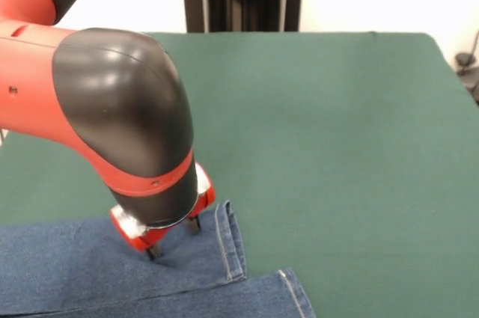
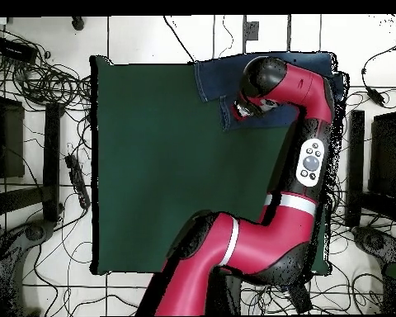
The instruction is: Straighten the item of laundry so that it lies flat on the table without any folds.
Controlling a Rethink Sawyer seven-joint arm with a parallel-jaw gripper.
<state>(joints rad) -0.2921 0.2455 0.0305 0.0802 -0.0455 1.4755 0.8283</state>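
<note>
A: Containers?
B: No containers showing in either view. Large rectangular table in dark green felt-like cloth [image 1: 337, 146] is carrying only the small pair of blue denim jeans [image 1: 75, 273].
A: Where are the jeans sitting?
B: Front view: lying at the near left part of the table, running off the bottom and left edges of the picture. Overhead view: lying along the table's far edge, toward the right corner, partly hidden under the red and black arm [image 2: 313, 124].
A: Look?
B: Two leg ends are pointing right in the front view, hems with pale stitching showing, the upper leg's hem lifting slightly. Waistband and pockets not showing.
A: Pincer?
B: Pincer [image 1: 174, 237] is hanging under the black elbow housing, its dark tips reaching down to the upper leg just beside the hem. Tips are standing apart, so released, nothing clamped between them. Contact with the denim, can't tell.
</note>
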